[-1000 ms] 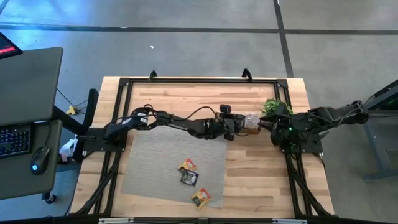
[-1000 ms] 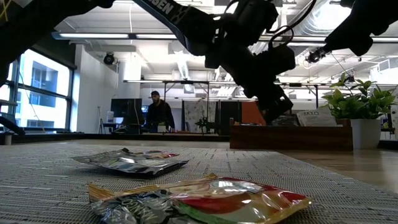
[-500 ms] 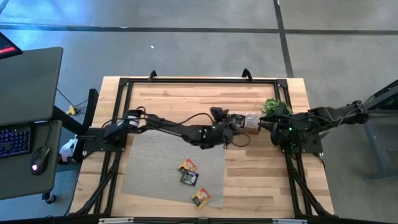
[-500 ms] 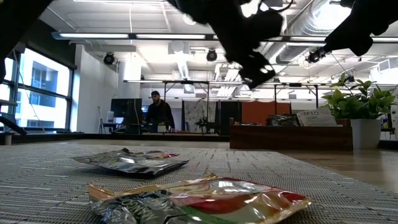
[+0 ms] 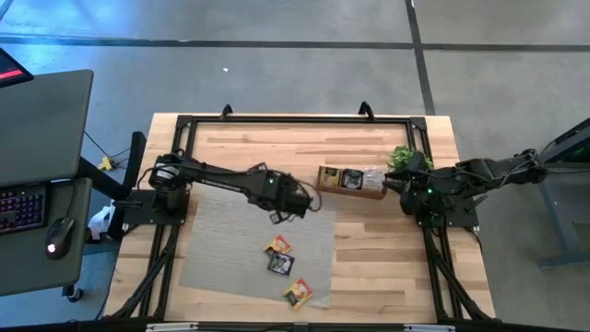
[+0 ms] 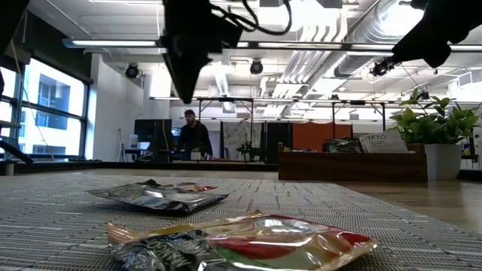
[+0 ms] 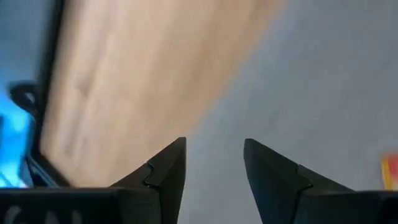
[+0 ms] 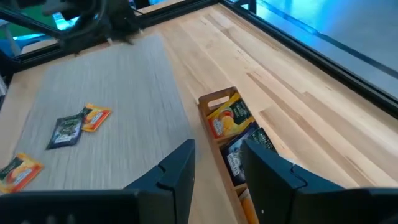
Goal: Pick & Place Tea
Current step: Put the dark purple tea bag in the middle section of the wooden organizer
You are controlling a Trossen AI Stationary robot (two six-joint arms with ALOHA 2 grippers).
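On grey mat, three tea sachets lying flat (diagonal row), left claw apart, empty.

High view: straight down, whole table. Low view: mat level, close to sachets, facing the room. Wrist views look past own fingers. Right wrist and high views share mat and tray.

A: What lies around the worktop?

B: A grey concrete floor crossed by dark seams, and to one side a dark desk with a keyboard and a mouse.

A: And the room behind?

B: An open office: tall windows, long ceiling lights, exposed ducts, and a person standing far off.
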